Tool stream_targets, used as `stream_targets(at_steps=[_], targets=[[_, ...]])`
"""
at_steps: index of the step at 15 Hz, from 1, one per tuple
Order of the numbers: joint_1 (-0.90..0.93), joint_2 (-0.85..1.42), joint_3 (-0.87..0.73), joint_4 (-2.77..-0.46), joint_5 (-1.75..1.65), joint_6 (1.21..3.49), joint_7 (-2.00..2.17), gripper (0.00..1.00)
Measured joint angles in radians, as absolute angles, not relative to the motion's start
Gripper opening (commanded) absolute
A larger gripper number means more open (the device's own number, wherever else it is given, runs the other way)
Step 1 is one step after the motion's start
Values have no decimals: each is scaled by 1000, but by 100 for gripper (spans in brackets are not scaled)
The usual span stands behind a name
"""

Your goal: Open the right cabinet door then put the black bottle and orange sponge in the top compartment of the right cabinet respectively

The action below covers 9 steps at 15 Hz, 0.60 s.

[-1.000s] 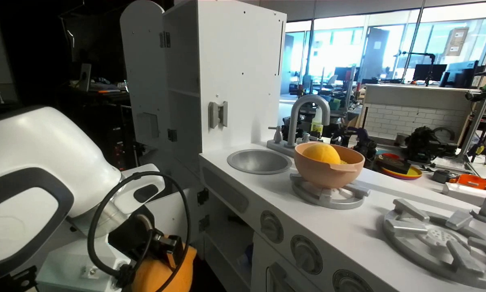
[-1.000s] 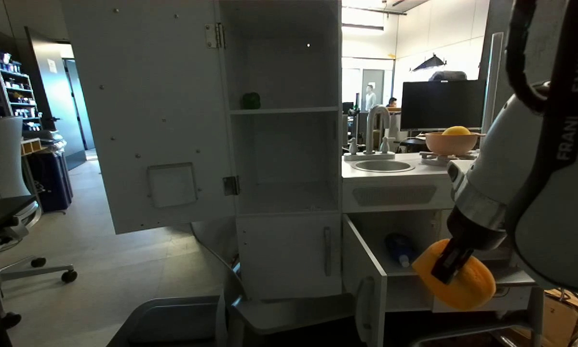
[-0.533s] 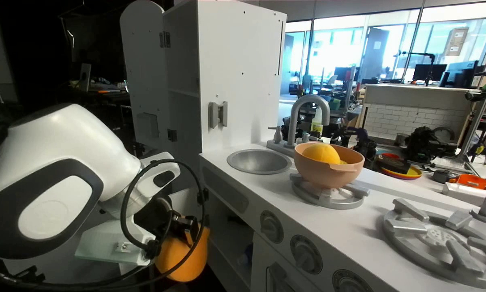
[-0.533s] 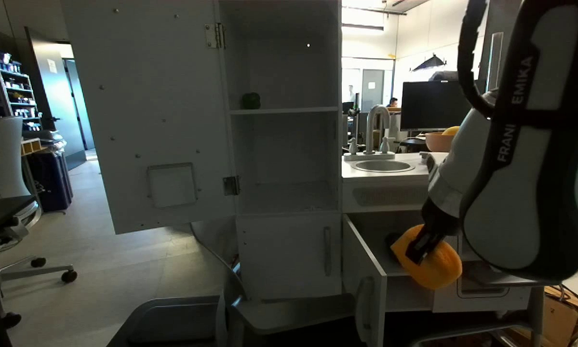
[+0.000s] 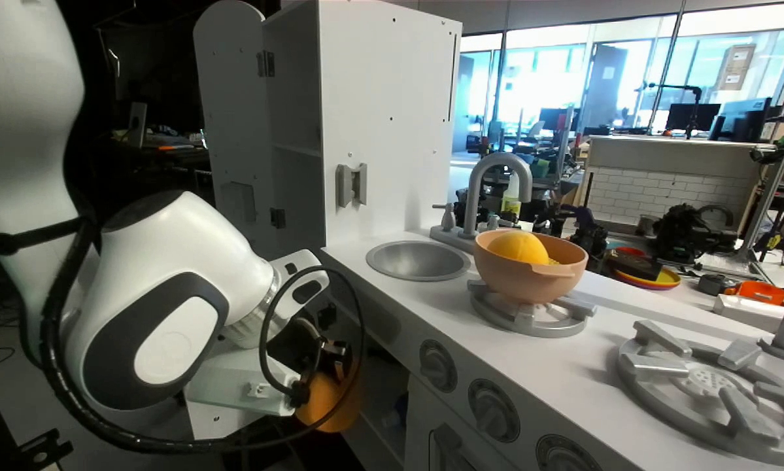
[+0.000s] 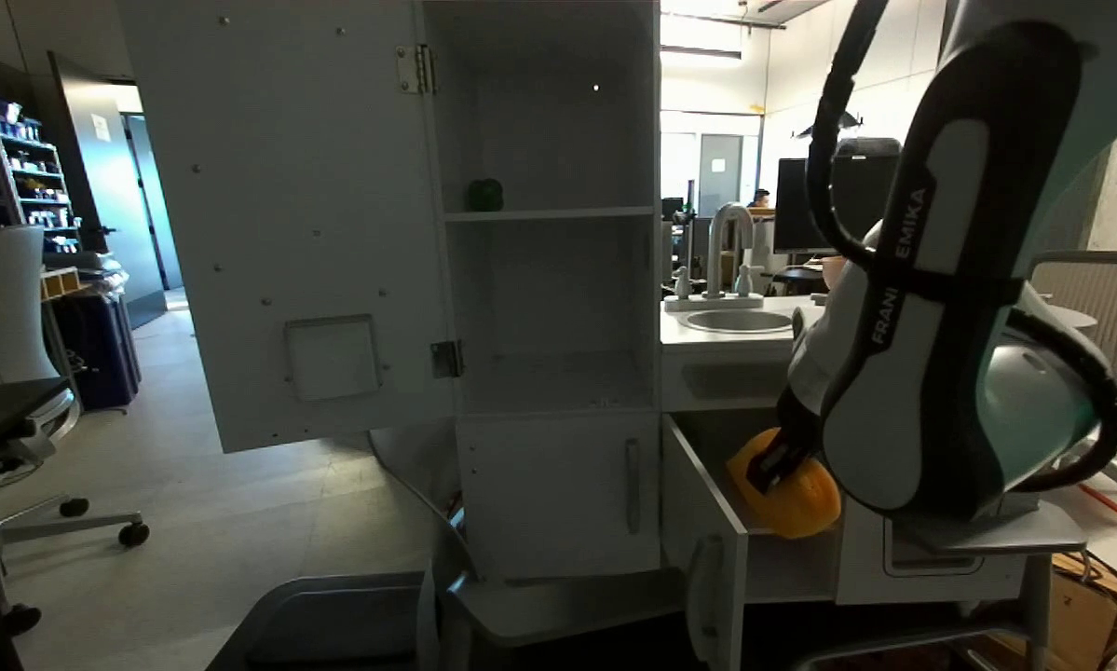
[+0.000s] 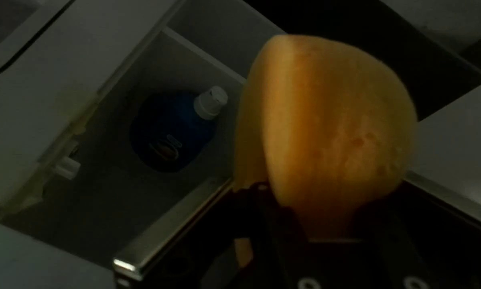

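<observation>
Reaching beneath the countertop: its front edge could be struck by the arm if entry is attempted too high.
Right cabinet door: seen swung out, near the orange sponge in an exterior view; it could be knocked if the path is swung toward it.
Top compartment: the sponge could be snagged on the front edge of its floor if too little lift is given.
Black bottle: dark blue in the wrist view, lying on its side inside that compartment; it could be shoved or rolled if the sponge is driven into it.
Orange sponge: gripped between the fingers of the claw, bulging past their tips, at the compartment's mouth; whether any part is inside cannot be told.
Claw: clamped on the sponge; a drop short of the compartment would be caused by early release.
</observation>
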<state>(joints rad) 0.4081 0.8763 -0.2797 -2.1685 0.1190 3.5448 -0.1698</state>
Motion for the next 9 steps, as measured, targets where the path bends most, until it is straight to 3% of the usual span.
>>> stream_targets(at_steps=[9], targets=[[361,1086,-262,-1913,118,3551,-170,3]])
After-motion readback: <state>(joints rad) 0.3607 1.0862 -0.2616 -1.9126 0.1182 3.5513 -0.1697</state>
